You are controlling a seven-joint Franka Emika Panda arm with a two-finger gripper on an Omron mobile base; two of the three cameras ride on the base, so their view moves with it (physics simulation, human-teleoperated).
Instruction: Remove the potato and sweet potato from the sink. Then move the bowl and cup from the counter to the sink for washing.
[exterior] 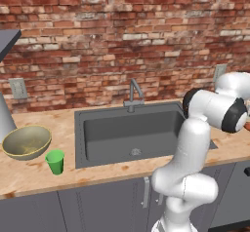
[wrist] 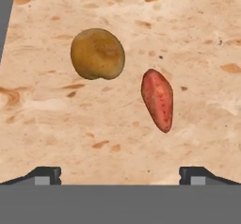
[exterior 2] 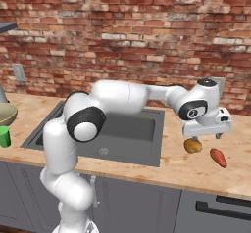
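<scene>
Wide-open and empty, our two-finger gripper (exterior 2: 208, 133) hovered over the rounded golden-brown potato (exterior 2: 192, 146) and elongated orange-red sweet potato (exterior 2: 218, 157), both parked right of the dark grey sink (exterior 2: 142, 151), freeing it

A glossy white arm (exterior 2: 73, 144) with rounded segments and black joint bands is being shown; dark fingers (wrist: 47, 175) are being seen.
</scene>
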